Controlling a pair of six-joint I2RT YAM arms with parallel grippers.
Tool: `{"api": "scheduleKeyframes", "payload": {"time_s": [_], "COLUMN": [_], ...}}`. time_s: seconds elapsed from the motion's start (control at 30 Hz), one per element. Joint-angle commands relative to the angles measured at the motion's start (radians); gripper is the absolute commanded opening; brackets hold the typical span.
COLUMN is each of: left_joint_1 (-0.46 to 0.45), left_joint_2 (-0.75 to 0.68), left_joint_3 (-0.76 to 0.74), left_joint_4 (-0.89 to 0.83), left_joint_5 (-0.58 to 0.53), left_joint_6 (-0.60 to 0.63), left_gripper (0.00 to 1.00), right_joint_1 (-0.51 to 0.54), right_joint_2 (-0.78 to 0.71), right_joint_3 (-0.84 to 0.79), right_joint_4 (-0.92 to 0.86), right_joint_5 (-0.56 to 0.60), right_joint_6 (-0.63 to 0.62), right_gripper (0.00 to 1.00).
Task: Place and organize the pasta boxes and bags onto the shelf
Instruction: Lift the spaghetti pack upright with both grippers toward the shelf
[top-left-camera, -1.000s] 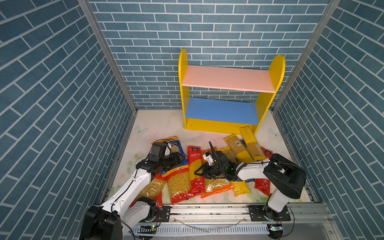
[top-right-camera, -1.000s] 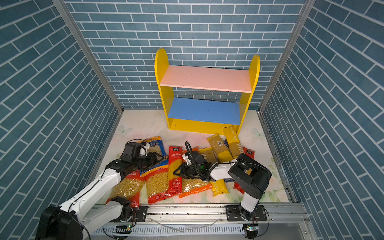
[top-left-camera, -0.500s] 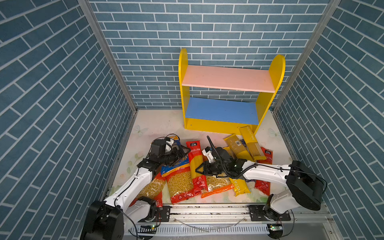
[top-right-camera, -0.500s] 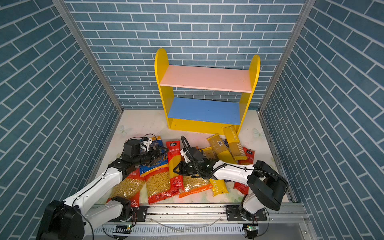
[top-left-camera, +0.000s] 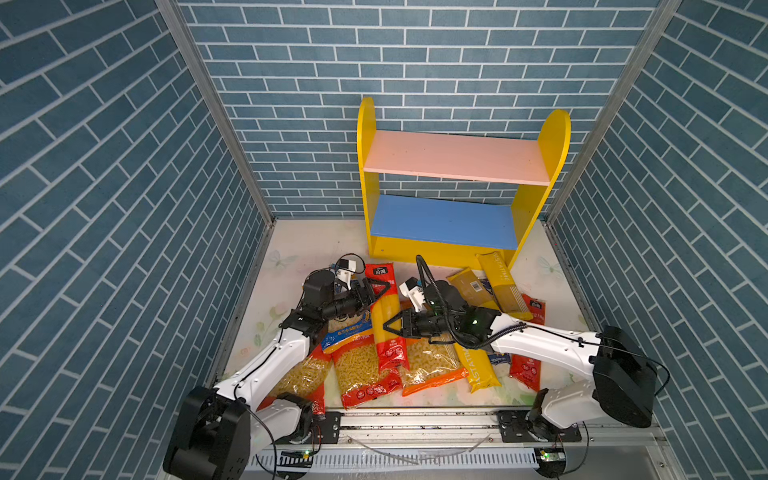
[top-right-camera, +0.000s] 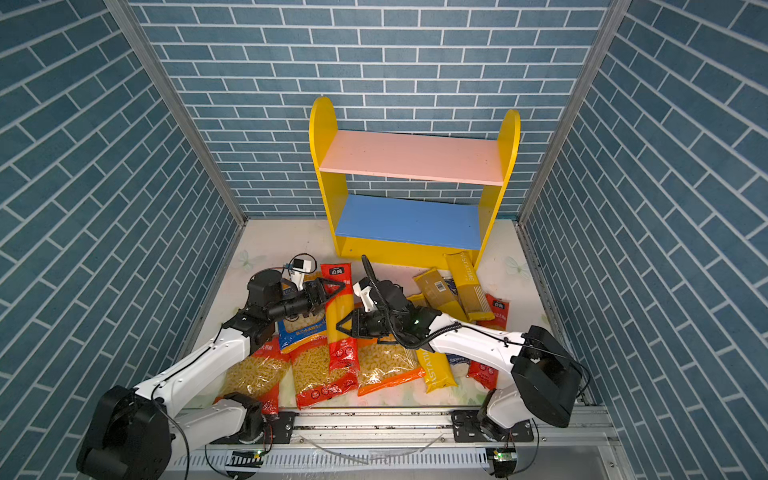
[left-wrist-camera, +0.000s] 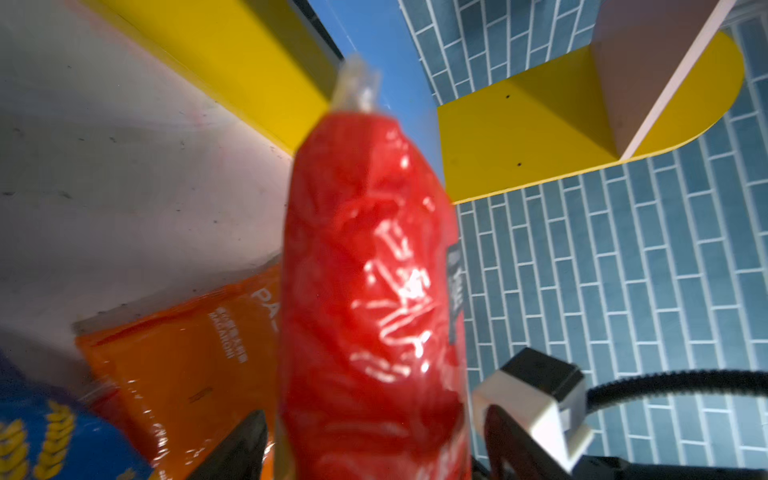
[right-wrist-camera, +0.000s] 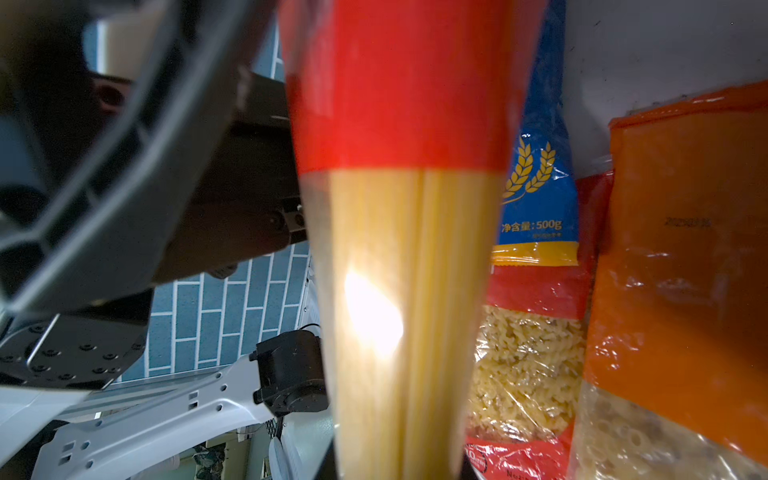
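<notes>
A long red spaghetti pack (top-left-camera: 381, 316) (top-right-camera: 338, 311) is raised off the heap of pasta bags. My right gripper (top-left-camera: 390, 326) (top-right-camera: 343, 324) is shut across its clear middle, and the strands fill the right wrist view (right-wrist-camera: 407, 249). My left gripper (top-left-camera: 384, 288) (top-right-camera: 338, 286) straddles the pack's red far end (left-wrist-camera: 370, 270). Its jaws stand apart, with a thin gap on each side. The shelf (top-left-camera: 453, 162) (top-right-camera: 411, 158) stands at the back with its pink and blue boards bare.
Several bags lie below the arms: a blue one (top-left-camera: 349, 328), a red fusilli one (top-left-camera: 361, 370) and an orange one (top-left-camera: 428, 365). Yellow spaghetti packs (top-left-camera: 498, 286) lean at the shelf's foot. Another red pack (top-left-camera: 530, 345) lies right. Brick walls close in on three sides.
My left gripper has moved right and away, onto the red end of the pack. The pack has shifted toward the shelf in the right gripper. The right arm's shoulder has swung outward.
</notes>
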Motion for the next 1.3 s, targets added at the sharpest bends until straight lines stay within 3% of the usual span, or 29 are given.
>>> {"api": "scheduleKeyframes", "payload": {"time_s": [0.0, 0.1, 0.3, 0.43, 0.57, 0.63, 0.73, 0.9, 1.07, 1.27], "left_joint_1": [-0.009, -0.016, -0.031, -0.062, -0.072, -0.072, -0.072, -0.072, -0.057, -0.03], "left_joint_2": [0.007, 0.023, 0.056, 0.072, 0.09, 0.1, 0.122, 0.157, 0.173, 0.227], "left_joint_3": [0.04, 0.051, 0.068, 0.086, 0.099, 0.107, 0.108, 0.173, 0.285, 0.429], "left_joint_4": [0.126, 0.179, 0.212, 0.247, 0.306, 0.329, 0.398, 0.493, 0.464, 0.459], "left_joint_5": [0.045, 0.065, 0.1, 0.107, 0.121, 0.125, 0.128, 0.132, 0.137, 0.15], "left_joint_6": [-0.03, -0.048, -0.048, -0.06, -0.085, -0.092, -0.152, -0.23, -0.253, -0.283], "left_gripper": [0.68, 0.62, 0.72, 0.64, 0.45, 0.35, 0.29, 0.23, 0.18, 0.17], "right_joint_1": [0.003, 0.002, -0.017, -0.028, -0.038, -0.045, -0.049, -0.052, -0.087, -0.107], "right_joint_2": [-0.071, -0.079, -0.102, -0.107, -0.117, -0.128, -0.143, -0.163, -0.214, -0.236], "right_joint_3": [0.093, 0.086, 0.063, 0.063, 0.041, 0.015, -0.02, -0.084, -0.189, -0.188], "right_joint_4": [0.103, 0.12, 0.174, 0.185, 0.211, 0.243, 0.267, 0.313, 0.368, 0.429], "right_joint_5": [-0.03, -0.038, -0.047, -0.055, -0.045, -0.039, -0.028, -0.027, -0.023, -0.052], "right_joint_6": [-0.06, -0.049, -0.019, -0.016, -0.005, 0.01, 0.023, 0.034, 0.047, 0.058], "right_gripper": [0.18, 0.19, 0.19, 0.2, 0.25, 0.31, 0.41, 0.52, 0.61, 0.62]}}
